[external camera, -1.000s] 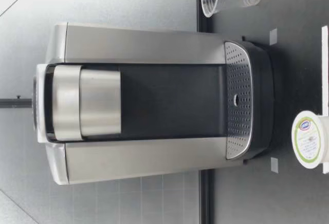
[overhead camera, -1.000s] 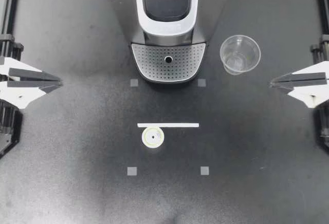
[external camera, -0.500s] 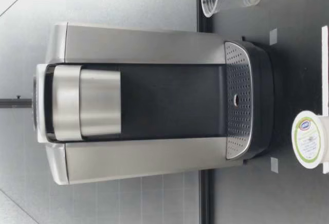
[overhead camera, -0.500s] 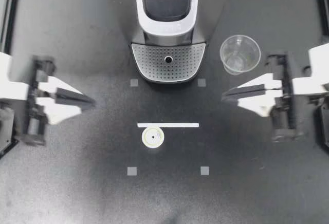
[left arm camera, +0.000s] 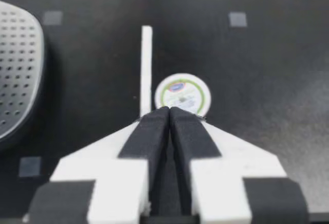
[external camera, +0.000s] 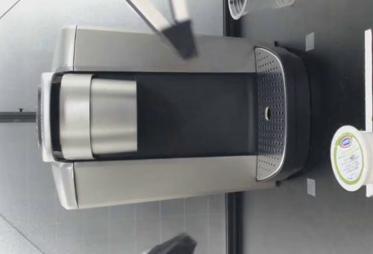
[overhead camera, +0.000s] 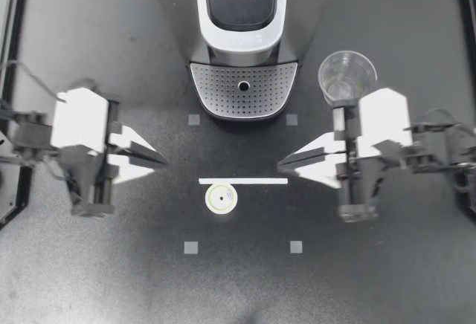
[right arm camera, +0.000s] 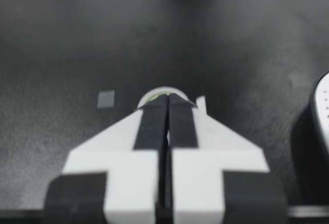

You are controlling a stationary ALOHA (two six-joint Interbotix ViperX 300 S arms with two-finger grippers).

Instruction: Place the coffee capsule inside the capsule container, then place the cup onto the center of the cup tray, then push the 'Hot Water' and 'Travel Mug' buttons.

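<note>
Black worktop (overhead camera: pixel 111 279) all round, with the coffee machine (overhead camera: pixel 244 34) at its far edge, so we place everything from that machine. Our left hand (overhead camera: pixel 160 163) hangs in front of it on our left, and our right hand (overhead camera: pixel 282 166) in front of it on our right. Both have their fingers pressed together with nothing between them, and the wrist views show the pads meeting tip to tip.

The hands point inward at each other, and that makes sense. The coffee capsule (overhead camera: pixel 222 198) sits foil-up on the worktop in front of the machine, just this side of a white strip (overhead camera: pixel 243 181) and between the two hands. From the left wrist it lies just ahead of the fingertips; from the right wrist it's half hidden behind them.

The cup (overhead camera: pixel 346 77) stands upright beside the machine on our right, off the cup tray (overhead camera: pixel 219 90), which is bare. So nothing's done yet, we reckon, and the capsule comes first. Whichever hand takes it must spread its fingers before dropping over that rim. The machine's head (external camera: pixel 99 117) looks shut from the low view, so the other hand may have to lift it.
</note>
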